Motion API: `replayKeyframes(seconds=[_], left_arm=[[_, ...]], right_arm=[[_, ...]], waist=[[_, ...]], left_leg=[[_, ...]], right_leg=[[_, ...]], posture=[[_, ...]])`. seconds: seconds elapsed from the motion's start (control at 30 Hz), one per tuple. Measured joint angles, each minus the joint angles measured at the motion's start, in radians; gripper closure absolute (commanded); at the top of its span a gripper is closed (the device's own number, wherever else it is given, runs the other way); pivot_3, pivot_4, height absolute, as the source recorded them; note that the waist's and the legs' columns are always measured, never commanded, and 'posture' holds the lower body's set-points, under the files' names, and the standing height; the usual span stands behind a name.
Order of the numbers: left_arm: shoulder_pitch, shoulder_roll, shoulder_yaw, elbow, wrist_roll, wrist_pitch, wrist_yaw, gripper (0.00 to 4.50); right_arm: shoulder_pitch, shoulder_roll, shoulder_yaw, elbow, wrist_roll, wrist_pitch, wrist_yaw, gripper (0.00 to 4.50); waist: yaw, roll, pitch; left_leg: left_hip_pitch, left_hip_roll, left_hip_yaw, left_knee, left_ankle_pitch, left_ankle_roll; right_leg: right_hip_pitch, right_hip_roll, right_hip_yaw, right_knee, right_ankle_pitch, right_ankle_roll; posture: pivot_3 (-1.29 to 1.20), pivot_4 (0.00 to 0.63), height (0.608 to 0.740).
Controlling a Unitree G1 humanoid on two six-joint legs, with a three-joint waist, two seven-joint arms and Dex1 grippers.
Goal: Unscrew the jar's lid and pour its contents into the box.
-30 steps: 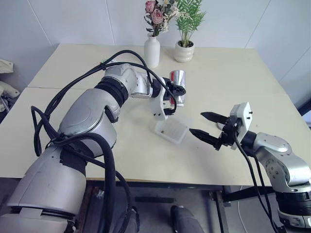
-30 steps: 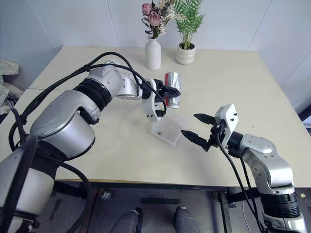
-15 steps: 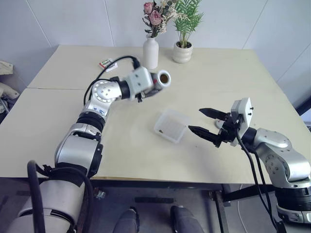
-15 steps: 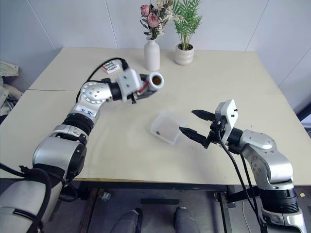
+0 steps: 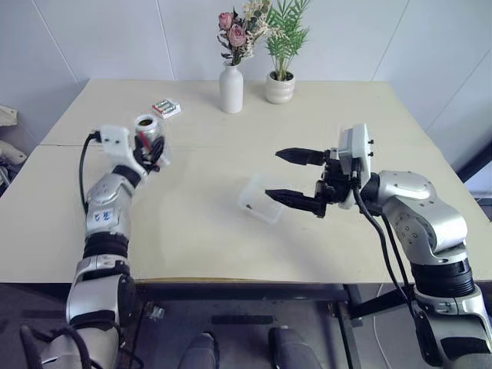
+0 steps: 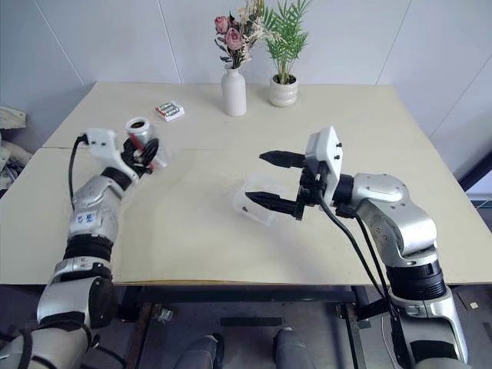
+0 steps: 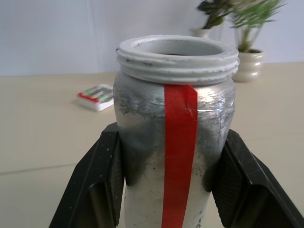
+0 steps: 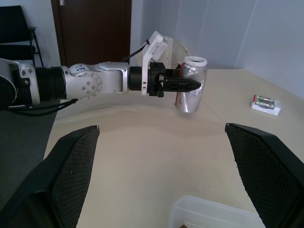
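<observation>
Jar (image 5: 146,132) swung from box (image 5: 260,201) to frame's left, upright, left jaws clamped; right gripper (image 5: 290,176) jaws apart; pour likely done.

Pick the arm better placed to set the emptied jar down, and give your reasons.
Left. The left hand is shut on the jar, upright and lidless, just above the table. The right hand hangs open and empty over the box, well apart from the jar.

Cream table (image 5: 200,223) with box (image 5: 260,201), white vase (image 5: 231,88), plant pot (image 5: 280,88), battery pack (image 5: 165,108).
</observation>
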Motion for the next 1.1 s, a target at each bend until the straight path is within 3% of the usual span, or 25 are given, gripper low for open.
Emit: replayKeyframes(seconds=[0.5,0.73,0.9,1.1], left_arm=[[0.030,0.035,0.067,0.180,-0.008,-0.106,0.094,2.46],[0.032,0.040,0.077,0.207,-0.023,-0.106,0.101,0.16],[0.061,0.045,0.075,0.159,-0.028,-0.102,0.077,0.05],[0.239,0.104,0.051,-0.142,-0.028,-0.022,0.009,0.05]], right_arm=[[0.005,0.011,0.016,-0.018,0.001,0.021,0.009,0.03],[0.008,0.001,0.014,-0.025,0.001,0.033,0.010,0.00],[0.008,0.001,0.014,-0.025,0.001,0.036,0.015,0.00],[0.025,-0.005,0.010,-0.025,0.004,0.037,0.019,0.00]], waist=[[0.017,-0.001,-0.001],[0.017,-0.001,-0.001],[0.017,-0.001,-0.001],[0.016,-0.001,-0.001]], left_leg=[[0.000,0.000,0.002,-0.002,0.000,0.000],[0.001,0.001,0.003,-0.005,0.000,0.000],[0.001,0.001,0.003,-0.009,0.000,0.000],[0.001,0.002,0.004,-0.015,0.000,-0.001]], right_leg=[[0.000,0.000,0.000,-0.003,0.000,0.000],[0.000,0.000,0.000,-0.004,0.000,-0.001],[0.000,0.000,0.001,-0.008,0.000,-0.001],[-0.003,0.000,0.001,-0.010,-0.001,-0.002]], posture=[[0.00,0.150,0.740],[0.00,0.150,0.740],[0.00,0.150,0.740],[0.00,0.150,0.740]])
